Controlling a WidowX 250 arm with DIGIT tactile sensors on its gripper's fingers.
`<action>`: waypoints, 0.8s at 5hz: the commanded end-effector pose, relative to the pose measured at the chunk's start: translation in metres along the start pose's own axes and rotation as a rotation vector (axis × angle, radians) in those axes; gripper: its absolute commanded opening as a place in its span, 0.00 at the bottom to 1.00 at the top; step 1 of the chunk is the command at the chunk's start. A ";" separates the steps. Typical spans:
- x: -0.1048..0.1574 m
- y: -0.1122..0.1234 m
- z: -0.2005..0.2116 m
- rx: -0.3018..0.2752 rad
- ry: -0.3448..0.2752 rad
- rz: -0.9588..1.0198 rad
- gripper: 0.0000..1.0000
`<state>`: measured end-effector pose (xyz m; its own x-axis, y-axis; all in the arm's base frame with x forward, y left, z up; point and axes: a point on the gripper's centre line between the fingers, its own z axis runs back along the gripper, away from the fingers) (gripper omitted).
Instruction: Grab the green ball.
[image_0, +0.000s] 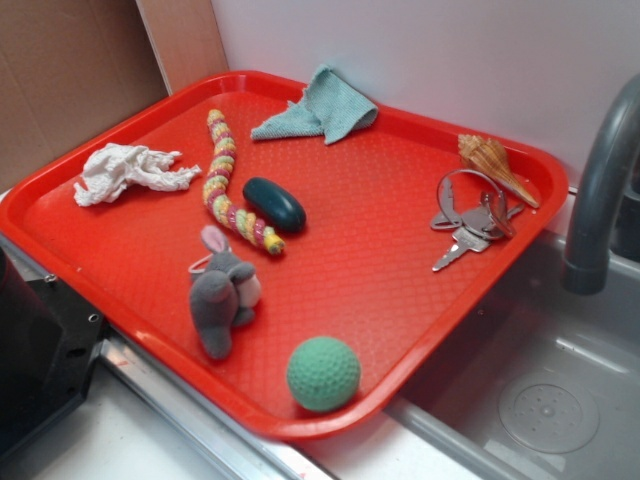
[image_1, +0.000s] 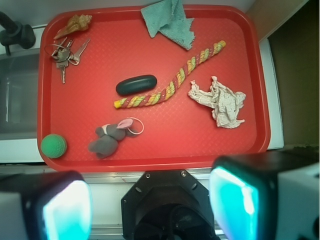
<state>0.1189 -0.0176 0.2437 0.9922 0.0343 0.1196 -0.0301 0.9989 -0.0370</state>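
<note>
The green ball (image_0: 323, 373) is mint green and dimpled. It rests in the near corner of the red tray (image_0: 400, 270), close to the rim. In the wrist view the green ball (image_1: 53, 145) lies at the tray's lower left corner. My gripper (image_1: 150, 200) is open and empty, its teal pads (image_1: 67, 207) wide apart at the bottom of the wrist view. It hangs high above, over the counter edge outside the tray (image_1: 150, 157), far from the ball. The gripper does not show in the exterior view.
On the tray lie a grey plush bunny (image_0: 225, 293) next to the ball, a dark teal oval (image_0: 274, 204), a striped rope (image_0: 228, 185), a teal cloth (image_0: 320, 108), crumpled white paper (image_0: 130, 170), keys (image_0: 470, 215) and a shell (image_0: 495, 165). A faucet (image_0: 600, 180) and sink (image_0: 540, 400) stand to the right.
</note>
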 end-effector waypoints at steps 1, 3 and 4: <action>0.000 0.000 0.000 0.000 0.000 0.000 1.00; 0.011 -0.099 -0.052 0.013 0.073 0.078 1.00; 0.017 -0.127 -0.074 -0.125 0.116 0.346 1.00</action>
<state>0.1400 -0.1428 0.1653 0.9324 0.3591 -0.0416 -0.3611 0.9192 -0.1571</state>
